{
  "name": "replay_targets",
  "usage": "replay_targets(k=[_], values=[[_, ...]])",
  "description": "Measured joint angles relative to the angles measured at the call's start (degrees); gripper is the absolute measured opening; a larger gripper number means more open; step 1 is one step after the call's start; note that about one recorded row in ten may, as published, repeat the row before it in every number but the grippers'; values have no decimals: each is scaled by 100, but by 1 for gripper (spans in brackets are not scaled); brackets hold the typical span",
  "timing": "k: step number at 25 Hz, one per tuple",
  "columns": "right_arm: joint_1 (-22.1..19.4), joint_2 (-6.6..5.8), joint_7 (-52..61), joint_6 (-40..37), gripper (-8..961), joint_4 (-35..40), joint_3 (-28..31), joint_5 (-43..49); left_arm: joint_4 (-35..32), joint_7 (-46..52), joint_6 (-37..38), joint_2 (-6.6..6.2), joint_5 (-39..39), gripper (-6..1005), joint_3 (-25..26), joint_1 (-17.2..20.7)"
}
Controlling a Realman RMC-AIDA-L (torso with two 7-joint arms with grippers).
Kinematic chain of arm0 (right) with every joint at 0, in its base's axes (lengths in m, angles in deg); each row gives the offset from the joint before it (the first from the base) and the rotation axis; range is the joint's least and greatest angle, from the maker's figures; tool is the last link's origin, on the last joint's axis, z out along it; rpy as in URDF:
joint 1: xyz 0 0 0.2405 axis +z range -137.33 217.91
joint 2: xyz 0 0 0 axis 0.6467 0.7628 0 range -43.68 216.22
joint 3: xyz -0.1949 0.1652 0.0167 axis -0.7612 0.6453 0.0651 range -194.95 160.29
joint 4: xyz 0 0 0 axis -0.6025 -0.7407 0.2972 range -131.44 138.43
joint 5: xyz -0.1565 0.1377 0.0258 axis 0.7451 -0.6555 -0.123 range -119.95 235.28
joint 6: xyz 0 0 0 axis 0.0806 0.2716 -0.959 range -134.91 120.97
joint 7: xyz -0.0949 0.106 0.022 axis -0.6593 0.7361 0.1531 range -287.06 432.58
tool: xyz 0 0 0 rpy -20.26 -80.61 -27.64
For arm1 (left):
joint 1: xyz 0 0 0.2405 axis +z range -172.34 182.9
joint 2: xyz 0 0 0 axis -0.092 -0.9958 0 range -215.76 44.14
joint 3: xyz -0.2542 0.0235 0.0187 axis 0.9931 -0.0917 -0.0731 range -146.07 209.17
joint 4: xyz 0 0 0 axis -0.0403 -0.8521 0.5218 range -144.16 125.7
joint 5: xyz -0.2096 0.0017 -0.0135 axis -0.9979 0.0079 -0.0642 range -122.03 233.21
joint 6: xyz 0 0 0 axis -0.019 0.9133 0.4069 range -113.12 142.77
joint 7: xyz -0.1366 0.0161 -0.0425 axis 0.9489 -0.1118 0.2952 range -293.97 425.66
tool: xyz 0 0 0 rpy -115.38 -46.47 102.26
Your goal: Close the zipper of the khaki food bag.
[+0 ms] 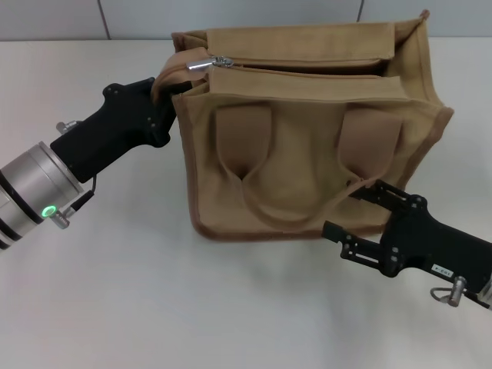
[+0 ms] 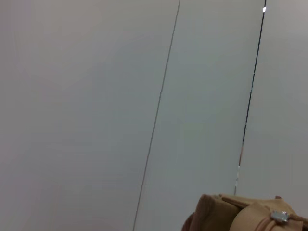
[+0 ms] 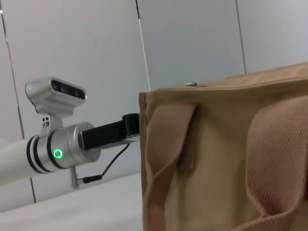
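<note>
On the desk (image 1: 115,307) stood one bag (image 1: 307,146), square on its base near the middle, its far side towards the wall. The zipper (image 1: 300,65) ran along its top; the far stretch gaped open, and the single silver pull (image 1: 201,63) lay at the left end.

The left pincer (image 1: 165,96) was pressed against the bag's upper left corner, just below the pull; it looked closed on the fabric tab there, though I could not tell for sure. The right pincer (image 1: 361,219) stood wide, low against the bag's front right, touching near the handle (image 1: 361,146) and holding nothing.

To my mind the job wanted the left to keep that corner taut while the right rose, pinched the pull and drew it straight along the track.

Counted: one bag, one handle in view, two pincers, one pull.
</note>
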Motion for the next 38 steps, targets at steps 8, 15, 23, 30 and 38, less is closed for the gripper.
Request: replay_targets(k=[8, 15, 23, 30, 38], values=[[-368, -16, 0, -434, 779, 84, 326, 0, -50, 295, 108, -5, -14, -1, 0, 11], [-665, -5, 3, -1305, 778, 205, 1114, 0, -288, 458, 307, -1, 49, -2, -11, -1], [-585, -6, 144, -2174, 776, 150, 1183, 0, -387, 735, 1032, -4, 52, -2, -40, 5], [171, -24, 1997, -2143, 775, 362, 1230, -10, -391, 929, 1017, -5, 15, -2, -38, -52], [1099, -25, 4442, -1780, 774, 911, 1210, -83, -466, 1035, 810, 4, 9, -1, -67, -257]])
